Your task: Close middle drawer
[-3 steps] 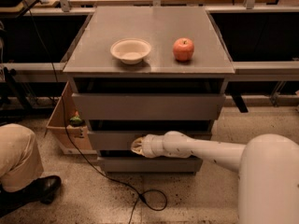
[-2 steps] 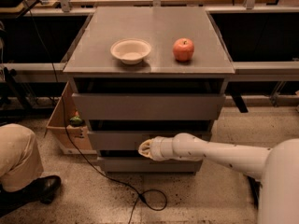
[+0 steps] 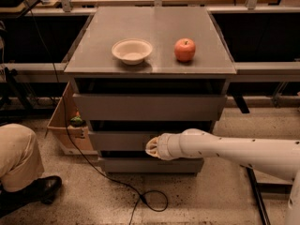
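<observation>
Claw: the claw (image 3: 152, 147) sat at the tip of the white arm (image 3: 225, 150), low in front of the cabinet, below the front edge of the surface (image 3: 154, 25) and slightly right of its middle.
Claw state: it pointed left and was seen from the side against the panel, so I could not tell whether it was wide or narrow, and nothing showed held in it.
Contact: its tip was clear of the front of the middle drawer (image 3: 119, 140), backing away from it.
Middle drawer: its slim grey front lay between the top drawer (image 3: 150, 107) above and the base panel (image 3: 150, 165) below. It seemed to be nearly all the way in, though the dark gap above it made that hard to judge.
Arm: it reached in from the right, level with the middle drawer's front.
Bowl: a pale bowl (image 3: 132, 50) stood upright on the surface, left of centre, nearer the front edge than the back.
Apple: a red apple (image 3: 185, 49) stood just right of the bowl, apart from it, well in from the right edge.
Box: a cardboard box (image 3: 63, 125) stood on the floor beside the cabinet, below the front left corner of the surface.
Cable: a dark cable (image 3: 140, 196) ran across the floor in front of the base panel and ended in a loop.
Person: a tan trouser leg (image 3: 16, 156) and a black shoe (image 3: 44, 189) showed at the lower left.
</observation>
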Robot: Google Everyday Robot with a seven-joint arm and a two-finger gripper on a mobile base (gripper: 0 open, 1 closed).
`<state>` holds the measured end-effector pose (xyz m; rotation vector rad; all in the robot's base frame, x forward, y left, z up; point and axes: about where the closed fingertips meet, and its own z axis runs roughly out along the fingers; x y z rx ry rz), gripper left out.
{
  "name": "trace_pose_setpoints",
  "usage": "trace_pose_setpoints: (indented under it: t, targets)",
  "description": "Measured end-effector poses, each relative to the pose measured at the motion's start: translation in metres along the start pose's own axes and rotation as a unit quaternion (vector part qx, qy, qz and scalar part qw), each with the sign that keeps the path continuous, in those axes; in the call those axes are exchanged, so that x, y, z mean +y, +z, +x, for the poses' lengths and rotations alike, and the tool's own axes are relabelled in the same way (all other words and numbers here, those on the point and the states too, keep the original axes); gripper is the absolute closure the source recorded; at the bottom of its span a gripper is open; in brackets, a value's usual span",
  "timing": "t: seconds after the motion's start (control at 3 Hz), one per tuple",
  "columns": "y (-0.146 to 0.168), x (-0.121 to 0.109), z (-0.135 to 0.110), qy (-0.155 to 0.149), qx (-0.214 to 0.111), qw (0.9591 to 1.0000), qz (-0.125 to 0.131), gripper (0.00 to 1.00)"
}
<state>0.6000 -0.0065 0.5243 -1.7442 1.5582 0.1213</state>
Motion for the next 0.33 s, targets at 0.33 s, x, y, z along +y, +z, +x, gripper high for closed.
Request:
trace_pose_setpoints:
  t: [0.33]
  targets:
    - [0.0, 0.0, 0.0, 0.0, 0.0, 1.0, 0.0, 0.74]
